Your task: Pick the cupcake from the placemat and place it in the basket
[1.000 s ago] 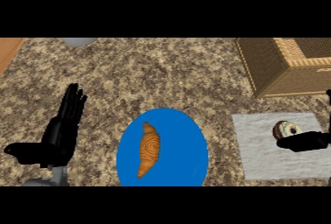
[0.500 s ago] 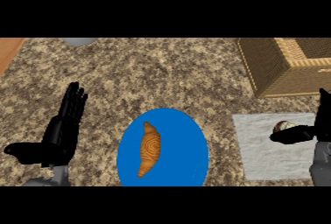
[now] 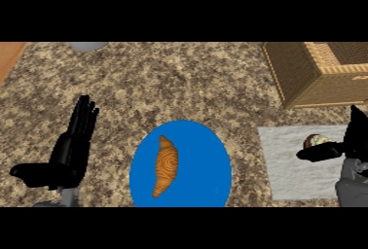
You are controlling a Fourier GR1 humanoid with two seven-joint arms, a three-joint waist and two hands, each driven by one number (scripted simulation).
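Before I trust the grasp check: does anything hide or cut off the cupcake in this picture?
Head view: the right hand covers the lower part of the cupcake, leaving the top visible; the basket is cut by the right edge; no glare or blur.

Cupcake [image 3: 317, 141] sits on the grey placemat [image 3: 298, 165], below the wicker basket [image 3: 320, 73].

I am looking down at what reads as a home kitchen. The table [image 3: 179, 87] has a speckled brown granite top, the sort used for kitchen worktops. On it I see things for serving food: a blue plate [image 3: 208, 165] carrying a croissant [image 3: 164, 166], a grey placemat [image 3: 295, 165] with a cupcake [image 3: 316, 141] on it, and a woven wicker basket [image 3: 305, 78] at the far right corner.
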